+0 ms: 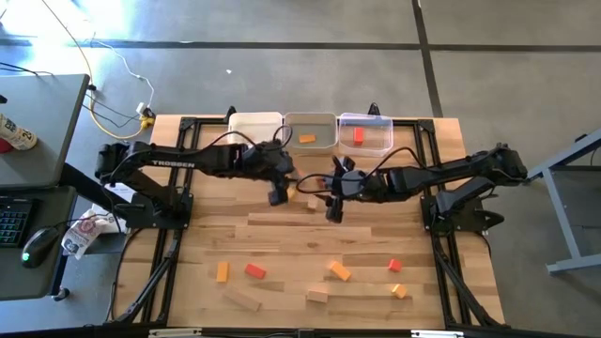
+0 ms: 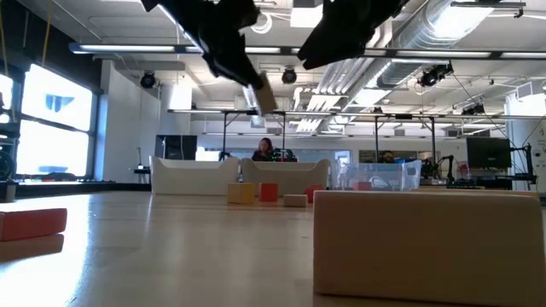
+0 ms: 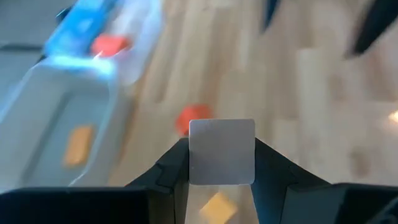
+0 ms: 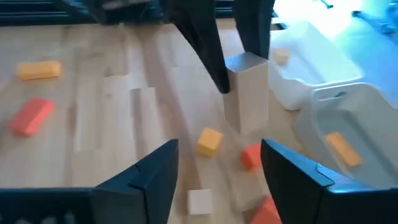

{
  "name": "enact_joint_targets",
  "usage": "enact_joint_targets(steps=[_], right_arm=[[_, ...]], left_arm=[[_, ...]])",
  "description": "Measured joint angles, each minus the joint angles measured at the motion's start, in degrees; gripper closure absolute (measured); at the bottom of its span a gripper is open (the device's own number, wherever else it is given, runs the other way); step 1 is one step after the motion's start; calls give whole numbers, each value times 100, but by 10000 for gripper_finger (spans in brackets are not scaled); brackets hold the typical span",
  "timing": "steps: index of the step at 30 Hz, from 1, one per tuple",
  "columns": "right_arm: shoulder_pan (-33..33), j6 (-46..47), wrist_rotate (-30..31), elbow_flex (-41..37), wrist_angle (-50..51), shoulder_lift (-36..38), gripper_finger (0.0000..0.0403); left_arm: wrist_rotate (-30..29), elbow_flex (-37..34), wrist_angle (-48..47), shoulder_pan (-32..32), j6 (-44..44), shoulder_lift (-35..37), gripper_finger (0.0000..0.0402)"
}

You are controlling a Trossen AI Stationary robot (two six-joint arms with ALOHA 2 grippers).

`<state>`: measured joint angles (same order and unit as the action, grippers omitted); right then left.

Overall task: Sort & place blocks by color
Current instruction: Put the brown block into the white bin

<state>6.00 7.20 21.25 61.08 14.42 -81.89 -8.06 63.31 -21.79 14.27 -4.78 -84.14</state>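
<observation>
I have a plain light-wood block (image 3: pixel 222 152) clamped between the fingers of the left gripper (image 3: pixel 222 163), lifted clear of the table (image 1: pixel 310 239) near its middle, just in front of the three bins at the far edge. The right gripper (image 4: pixel 219 163) hangs just beside it with its fingers spread and nothing between them, so my read is that the block now rests with the left arm alone. To do this step well I would carry it straight toward the white bin (image 1: pixel 255 125) on the far left, which I judge is meant for bare wood, keep it level, and let go only once it is well inside the rim; the right arm should back off first so the two do not knock. The block is a short square-ended bar, smooth, with flat faces and sharp edges, so it sits squarely in the grip. The middle bin (image 1: pixel 311 131) is translucent grey plastic holding an orange piece (image 1: pixel 307 139); the clear bin (image 1: pixel 366 132) holds a red one (image 1: pixel 359 136). More red, orange and bare wooden pieces lie scattered along the near side.
</observation>
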Motion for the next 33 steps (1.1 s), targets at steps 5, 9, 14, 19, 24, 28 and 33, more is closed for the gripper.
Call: enact_joint_targets(steps=[5, 9, 14, 19, 24, 28, 33], right_arm=[[-266, 48, -34, 0, 102, 0, 185], [-436, 48, -45, 0, 189, 0, 185], [-651, 197, -313, -2, 317, 0, 185], [-857, 557, -627, -4, 425, 0, 185], [-976, 833, -636, -4, 571, -10, 185], [-1053, 1077, -774, -7, 712, -161, 185], [-1056, 1080, -782, -9, 718, -411, 185]], left_arm=[[-711, 0, -554, 466, 157, 0, 299], [-1035, 0, -722, 903, 269, 0, 299], [-1066, 0, -738, 1516, 396, 0, 299], [-1059, 0, -743, 2060, 544, 0, 299], [-818, 0, -790, 2456, 760, -158, 299], [-712, -2, -812, 2590, 870, -451, 299], [-713, -2, -707, 2721, 869, -803, 299]])
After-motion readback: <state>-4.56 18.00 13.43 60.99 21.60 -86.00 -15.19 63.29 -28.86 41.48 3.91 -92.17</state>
